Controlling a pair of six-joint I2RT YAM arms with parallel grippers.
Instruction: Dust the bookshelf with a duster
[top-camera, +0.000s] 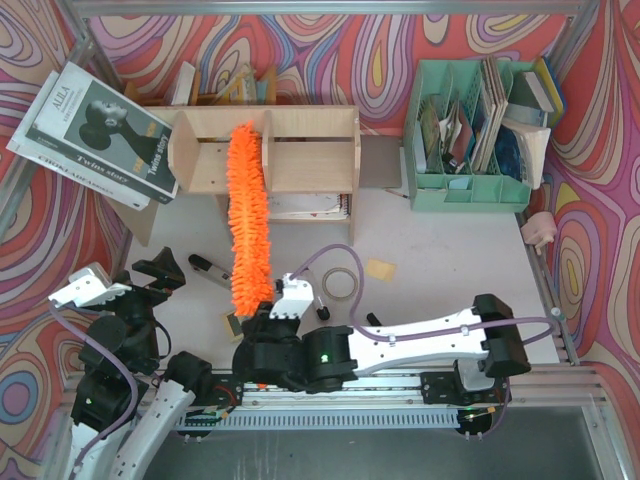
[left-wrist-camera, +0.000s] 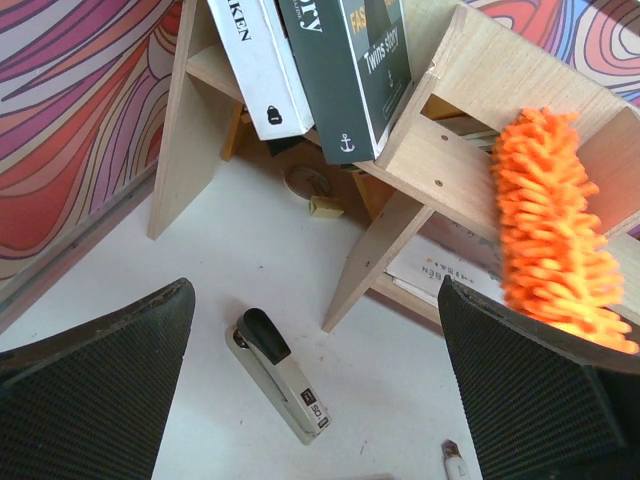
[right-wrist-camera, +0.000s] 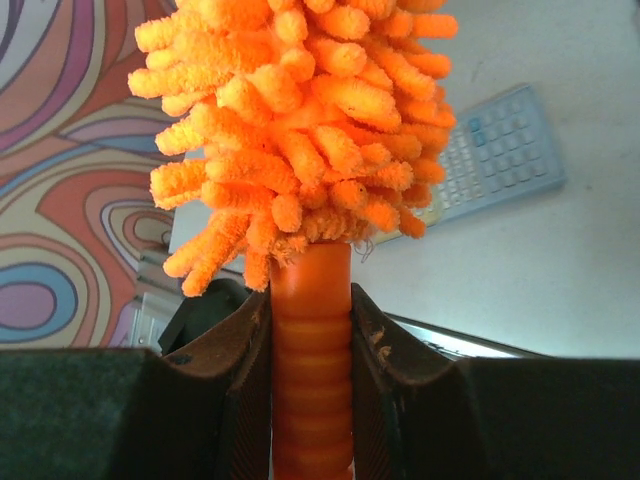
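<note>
L gripper (left-wrist-camera: 315, 292) sits idle near the desk's near-left corner, claw spread wide apart, nothing in it. A stapler (left-wrist-camera: 280, 375) lies on the desk just below it. Books (top-camera: 95, 130) are stacked at the far-left corner, leaning on the shelf's left end.

The bookshelf (top-camera: 300, 150) stands along the far edge, mid-desk. The duster (top-camera: 248, 220) runs from near edge to far edge, shaggy head laid over the shelf's left part with its tip at the back. Looks like it's touching the wood, but contact can't be confirmed.

R gripper (right-wrist-camera: 310, 330) reaches in across the near edge, claw clamped tight on the duster handle (right-wrist-camera: 310, 400) just under the head.

Step, as I judge it: wiping stroke on the shelf, left section. Centre + right sections prob. not yet done.

Next move calls for dragging the head sideways toward the right end w/ light downward pressure. Grip must stay firm since the thin, ribbed handle could twist. Keep clear of the green organiser (top-camera: 470, 130) at the far-right corner.
</note>
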